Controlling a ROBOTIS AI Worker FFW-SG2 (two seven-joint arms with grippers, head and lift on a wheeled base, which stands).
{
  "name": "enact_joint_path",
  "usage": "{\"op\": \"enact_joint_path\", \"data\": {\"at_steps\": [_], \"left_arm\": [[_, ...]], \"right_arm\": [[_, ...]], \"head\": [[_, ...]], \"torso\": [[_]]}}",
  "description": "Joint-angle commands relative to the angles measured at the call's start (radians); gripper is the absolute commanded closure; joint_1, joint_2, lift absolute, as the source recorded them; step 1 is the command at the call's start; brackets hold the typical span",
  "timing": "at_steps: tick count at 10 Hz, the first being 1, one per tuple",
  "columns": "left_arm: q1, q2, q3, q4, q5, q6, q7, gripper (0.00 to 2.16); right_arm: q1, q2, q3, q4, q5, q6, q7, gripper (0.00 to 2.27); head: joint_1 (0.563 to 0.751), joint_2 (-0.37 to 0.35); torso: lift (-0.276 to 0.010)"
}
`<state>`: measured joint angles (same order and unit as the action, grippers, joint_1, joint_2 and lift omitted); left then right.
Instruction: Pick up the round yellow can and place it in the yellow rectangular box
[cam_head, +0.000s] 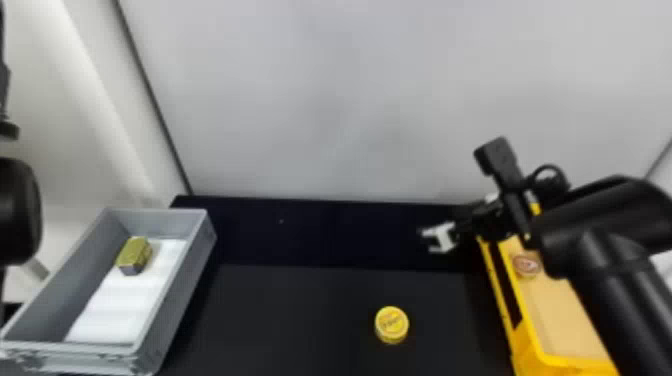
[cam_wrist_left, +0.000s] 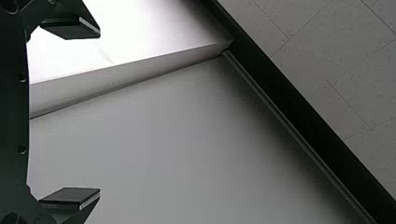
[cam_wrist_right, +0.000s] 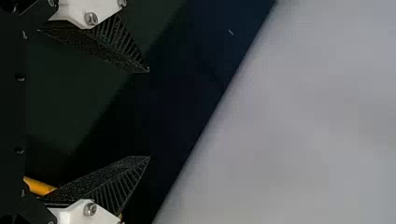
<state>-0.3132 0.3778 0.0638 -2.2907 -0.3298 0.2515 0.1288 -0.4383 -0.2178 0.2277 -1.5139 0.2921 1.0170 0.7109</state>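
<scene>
Two grippers, both spread wide: right over the far part of the black table, by the yellow rectangular plastic box; left in front of a pale wall panel in its wrist view. Round yellow can sits on the table, left of that box, apart from it. Grey rectangular bin at far left holds an olive-gold block.

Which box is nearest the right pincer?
The yellow box, just right of the right pincer; the grey box stands well off to the left.
</scene>
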Motion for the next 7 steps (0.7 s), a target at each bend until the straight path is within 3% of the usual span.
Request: {"op": "enact_joint_path", "data": {"at_steps": [1, 3, 7], "left_arm": [[-0.001, -0.006, -0.007, 0.011, 0.000, -0.012, 0.002, 0.09], [-0.007, -0.009, -0.015, 0.019, 0.000, -0.018, 0.002, 0.09], [-0.029, -0.020, -0.035, 0.042, 0.000, -0.037, 0.005, 0.09]], "right_arm": [[-0.013, 0.037, 0.030, 0.178, -0.022, -0.079, 0.027, 0.14], [-0.045, 0.072, 0.035, 0.325, -0.056, -0.144, 0.036, 0.14], [-0.091, 0.081, 0.095, 0.509, -0.120, -0.240, 0.038, 0.14]], "head": [[0.663, 0.054], [0.663, 0.054], [0.663, 0.054]], "torso": [[-0.010], [-0.010], [-0.010]]}}
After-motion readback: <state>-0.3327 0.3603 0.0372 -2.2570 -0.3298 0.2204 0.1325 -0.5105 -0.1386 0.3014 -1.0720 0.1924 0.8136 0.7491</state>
